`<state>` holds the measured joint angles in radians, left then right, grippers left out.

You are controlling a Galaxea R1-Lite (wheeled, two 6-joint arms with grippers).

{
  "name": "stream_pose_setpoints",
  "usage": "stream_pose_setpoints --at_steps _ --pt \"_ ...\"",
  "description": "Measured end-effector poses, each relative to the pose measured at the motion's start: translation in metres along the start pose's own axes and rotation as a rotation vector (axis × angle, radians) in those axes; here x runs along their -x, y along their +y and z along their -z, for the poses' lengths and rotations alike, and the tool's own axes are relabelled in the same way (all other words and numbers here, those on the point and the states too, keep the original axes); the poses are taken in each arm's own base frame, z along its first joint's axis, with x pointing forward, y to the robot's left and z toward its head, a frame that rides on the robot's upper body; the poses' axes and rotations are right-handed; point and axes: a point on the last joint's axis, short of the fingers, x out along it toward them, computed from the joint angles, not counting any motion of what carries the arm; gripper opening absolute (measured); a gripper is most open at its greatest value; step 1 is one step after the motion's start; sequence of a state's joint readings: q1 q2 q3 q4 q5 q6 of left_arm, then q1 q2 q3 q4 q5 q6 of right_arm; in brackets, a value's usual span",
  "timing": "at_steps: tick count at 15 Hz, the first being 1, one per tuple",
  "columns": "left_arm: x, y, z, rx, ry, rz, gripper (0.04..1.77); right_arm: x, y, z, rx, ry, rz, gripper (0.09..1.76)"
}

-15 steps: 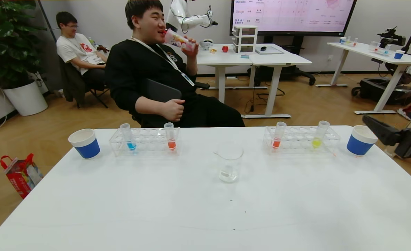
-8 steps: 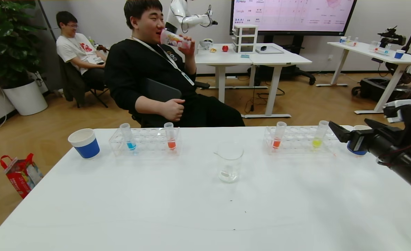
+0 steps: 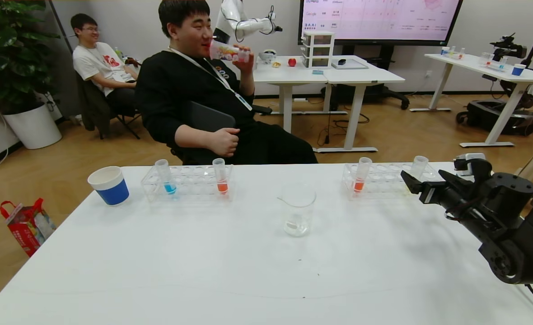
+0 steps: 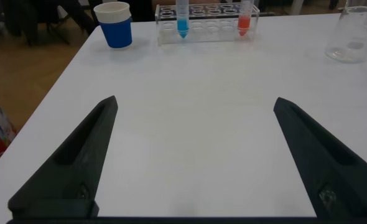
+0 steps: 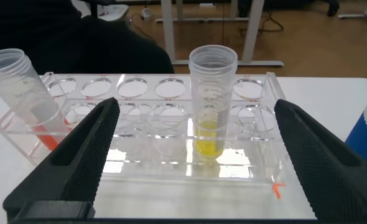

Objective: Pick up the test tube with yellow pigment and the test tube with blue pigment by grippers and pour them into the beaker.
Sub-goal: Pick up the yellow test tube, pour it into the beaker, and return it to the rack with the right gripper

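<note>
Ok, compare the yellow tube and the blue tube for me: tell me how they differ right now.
The yellow tube stands in the right rack; the blue tube stands in the left rack. The right gripper is open and lined up on the yellow tube, fingers either side; the blue tube has no gripper near it, the open left gripper being well back. Both are clear, uncapped and only bottom-filled.

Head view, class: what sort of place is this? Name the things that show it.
Probably a robotics lab set in an office: a white robot arm at the back, a large wall screen, and a white table set with test-tube racks and a beaker.
</note>
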<state>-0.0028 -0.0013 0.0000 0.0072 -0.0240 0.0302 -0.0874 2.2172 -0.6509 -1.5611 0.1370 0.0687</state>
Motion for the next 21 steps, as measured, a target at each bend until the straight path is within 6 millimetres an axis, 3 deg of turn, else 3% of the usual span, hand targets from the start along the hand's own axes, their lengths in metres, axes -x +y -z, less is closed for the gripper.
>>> stream_pose_setpoints --at_steps 5,9,16,17,18,19,20,21 --pt "0.0 0.0 0.0 0.0 0.0 0.0 1.75 -0.032 -0.005 0.0 0.011 -0.072 -0.002 1.74" --pt "0.0 0.0 0.0 0.0 0.0 0.0 1.75 -0.055 -0.008 0.011 0.016 -0.072 -0.02 1.74" --pt "0.0 0.0 0.0 0.0 0.0 0.0 1.75 -0.064 -0.011 0.019 0.02 -0.079 -0.018 1.74" --pt "0.0 0.0 0.0 0.0 0.0 0.0 1.75 -0.064 -0.011 0.018 0.021 -0.085 -0.017 1.65" --pt "0.0 0.0 0.0 0.0 0.0 0.0 1.75 -0.063 -0.011 0.018 0.026 -0.094 -0.015 1.43" --pt "0.0 0.0 0.0 0.0 0.0 0.0 1.75 -0.062 -0.01 0.017 0.033 -0.1 -0.015 1.07" --pt "0.0 0.0 0.0 0.0 0.0 0.0 1.75 -0.062 -0.01 0.016 0.041 -0.101 -0.014 0.58" --pt "0.0 0.0 0.0 0.0 0.0 0.0 1.75 -0.061 -0.01 0.015 0.043 -0.103 -0.012 0.42"
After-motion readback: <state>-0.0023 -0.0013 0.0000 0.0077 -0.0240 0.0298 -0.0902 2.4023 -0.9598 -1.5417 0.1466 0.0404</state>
